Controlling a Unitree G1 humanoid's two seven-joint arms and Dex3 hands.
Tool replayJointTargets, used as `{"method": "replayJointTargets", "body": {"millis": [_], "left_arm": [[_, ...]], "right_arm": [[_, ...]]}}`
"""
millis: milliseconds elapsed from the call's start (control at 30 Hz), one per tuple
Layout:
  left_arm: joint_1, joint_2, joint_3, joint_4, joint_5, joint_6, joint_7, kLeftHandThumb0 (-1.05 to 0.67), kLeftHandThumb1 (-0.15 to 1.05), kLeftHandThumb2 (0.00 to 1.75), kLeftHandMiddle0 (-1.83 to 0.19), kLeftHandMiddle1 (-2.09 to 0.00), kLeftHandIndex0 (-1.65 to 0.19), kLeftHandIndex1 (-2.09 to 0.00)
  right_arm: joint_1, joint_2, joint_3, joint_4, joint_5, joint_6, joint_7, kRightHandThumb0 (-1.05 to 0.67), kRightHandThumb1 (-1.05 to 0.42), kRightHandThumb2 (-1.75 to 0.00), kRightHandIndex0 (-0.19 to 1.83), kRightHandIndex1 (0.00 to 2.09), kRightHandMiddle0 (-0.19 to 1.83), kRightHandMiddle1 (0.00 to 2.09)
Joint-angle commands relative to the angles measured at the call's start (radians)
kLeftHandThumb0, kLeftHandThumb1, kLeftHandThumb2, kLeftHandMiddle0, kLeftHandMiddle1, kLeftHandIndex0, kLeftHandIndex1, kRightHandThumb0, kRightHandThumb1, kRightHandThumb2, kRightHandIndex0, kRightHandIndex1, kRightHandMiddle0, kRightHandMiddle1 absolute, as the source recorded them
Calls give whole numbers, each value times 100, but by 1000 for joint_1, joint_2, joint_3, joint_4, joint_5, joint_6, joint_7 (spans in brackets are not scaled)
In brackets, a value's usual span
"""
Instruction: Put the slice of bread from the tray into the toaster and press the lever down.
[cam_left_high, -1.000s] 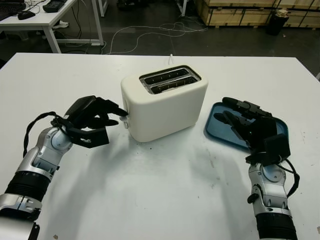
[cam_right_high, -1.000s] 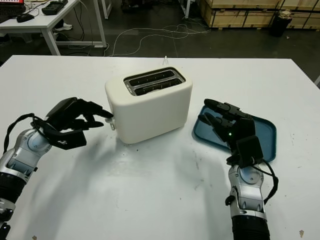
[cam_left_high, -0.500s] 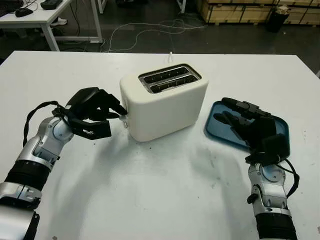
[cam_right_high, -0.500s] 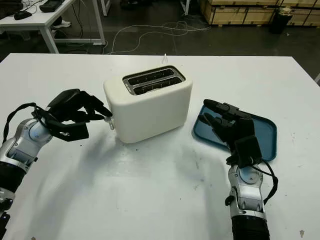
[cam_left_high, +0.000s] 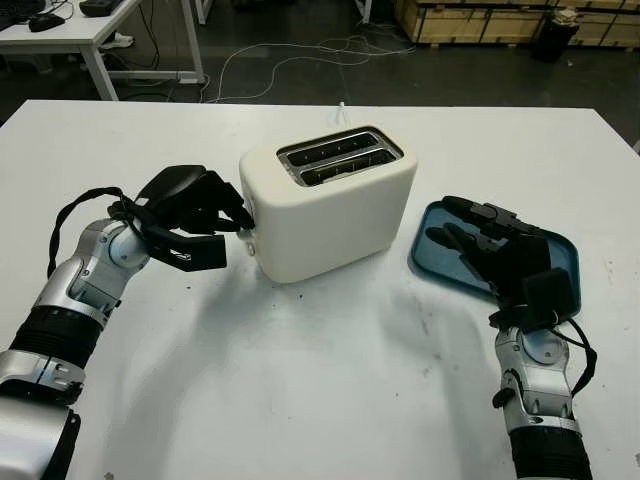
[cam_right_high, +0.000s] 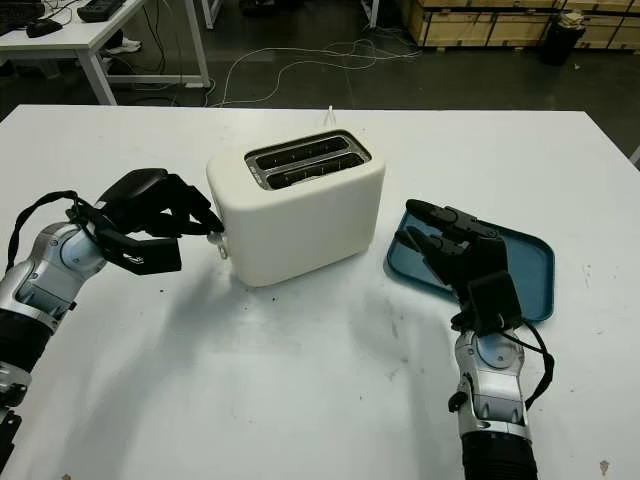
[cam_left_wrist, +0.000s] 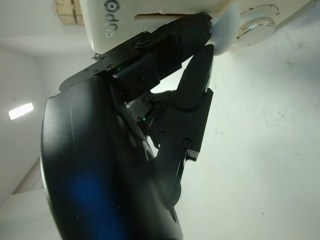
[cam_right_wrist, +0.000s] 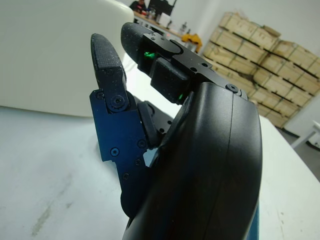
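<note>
So I'm at a big white table (cam_left_high: 330, 390) with a cream toaster (cam_left_high: 335, 215) sitting near the middle, and to my right of it there's a blue tray (cam_left_high: 560, 262). The tray looks bare where I can see it, and part of it is hidden under my hand. No bread on it that I can make out, and I can't really see down into the two slots from up here, so I honestly can't tell where the slice is. My guess is it's already in the toaster, since what I'm busy with is the lever end. My left hand (cam_left_high: 190, 215) is up against the toaster's left end with its fingers curled in, not holding anything, and from the wrist view the fingertips (cam_left_wrist: 200, 25) are right at the pale lever tab (cam_left_wrist: 223, 31), just above the round dial (cam_left_wrist: 257, 27). I'd say they're touching it or as good as. My right hand (cam_left_high: 500, 250) is parked open over the near part of the tray, holding nothing. So this reads as the end of the pressing step. Next move needs a straight push down on that little tab along its slot, keeping the fingertips on top of it so they don't slip off toward the dial, and not shoving the whole toaster sideways.
</note>
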Motion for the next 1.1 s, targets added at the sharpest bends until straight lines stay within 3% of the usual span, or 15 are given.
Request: {"method": "replayJointTargets", "body": {"millis": [0,100,167,300,700,800,967,1067], "left_arm": [[41,-143,-90,31,38,9,27,-26,92,6,-90,-94,-118,-1],[65,-304,-156,207,94,25,171,-26,92,12,-84,-98,-114,0],[78,-403,-193,327,112,42,231,-26,92,15,-82,-89,-112,0],[89,-481,-221,419,113,59,255,-28,92,17,-90,-88,-112,-1],[68,-438,-233,455,127,30,293,-24,92,18,-81,-83,-108,0],[63,-422,-238,453,135,33,280,-24,92,21,-76,-73,-101,0],[73,-401,-215,414,104,15,269,-23,92,20,-78,-62,-99,-1],[87,-368,-192,349,79,1,269,-24,92,19,-83,-74,-105,-4]], "right_arm": [[4,7,-8,-12,20,0,0,-48,-91,0,119,0,103,0],[3,7,-8,-7,20,-5,3,-48,-91,0,119,0,103,0],[1,4,-9,-6,21,-4,6,-48,-91,0,119,0,103,0],[3,-2,-12,-21,16,5,-1,-50,-90,0,119,0,104,0],[4,1,-8,-18,13,4,0,-50,-91,0,118,0,104,1],[4,2,-9,-15,14,2,-1,-51,-91,0,119,0,104,0],[4,3,-10,-12,18,1,2,-49,-91,0,119,0,104,0],[3,2,-11,-13,25,2,8,-49,-90,0,119,0,104,0]]}}
